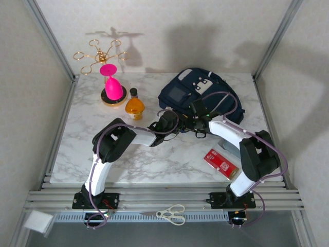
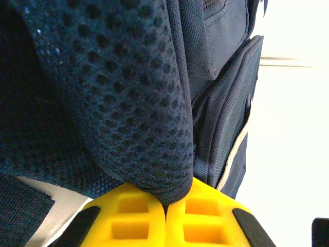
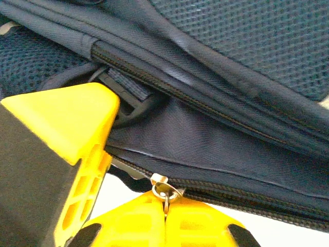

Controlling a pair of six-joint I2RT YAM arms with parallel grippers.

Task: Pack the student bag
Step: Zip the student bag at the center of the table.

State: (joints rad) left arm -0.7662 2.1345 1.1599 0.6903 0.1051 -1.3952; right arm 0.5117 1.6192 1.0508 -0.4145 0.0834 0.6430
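Right gripper (image 3: 165, 218) logged pinched shut on zip pull (image 3: 165, 188); left gripper (image 2: 165, 218) clamped on mesh strap (image 2: 139, 103) of student bag (image 1: 205, 95), lying far centre-right on table (image 1: 169, 159). Expect pull slipping from thin bite under zip drag; expect bag sliding on weak strap hold

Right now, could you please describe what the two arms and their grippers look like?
Left arm and right arm: white links, black joints, a purple cable along each. Left gripper and right gripper have yellow fingers with square pockets and black pads.
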